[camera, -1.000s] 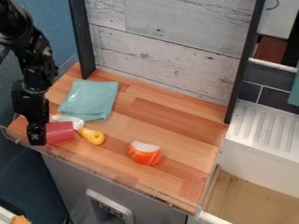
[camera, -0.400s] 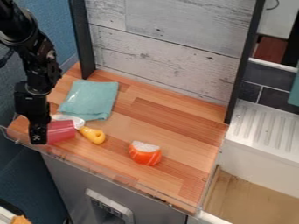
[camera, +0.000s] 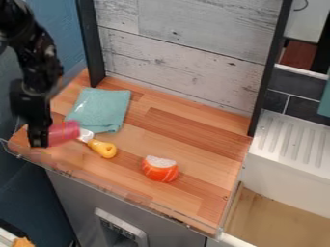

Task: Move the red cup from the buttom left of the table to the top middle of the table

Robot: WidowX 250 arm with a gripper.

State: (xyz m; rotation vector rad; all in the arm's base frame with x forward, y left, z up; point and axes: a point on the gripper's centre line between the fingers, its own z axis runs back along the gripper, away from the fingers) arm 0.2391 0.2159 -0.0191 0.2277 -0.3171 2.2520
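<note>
Cup (camera: 64,133) is on its side, pinched in my claw (camera: 40,139), approx. above the table's (camera: 193,208) bottom L corner. Poss. trouble: too low a swing might clip the tool (camera: 103,148) or cloth (camera: 99,110); w/ one-end grip, cup may slip.

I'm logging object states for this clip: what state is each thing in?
Red cup: on its side, held at the gripper; contents cannot be told.
Teal cloth: folded, lying on the table.
Yellow-handled utensil: lying down, partly hidden by the cup.
Orange-and-white toy food: resting on the table, white part up.
</note>
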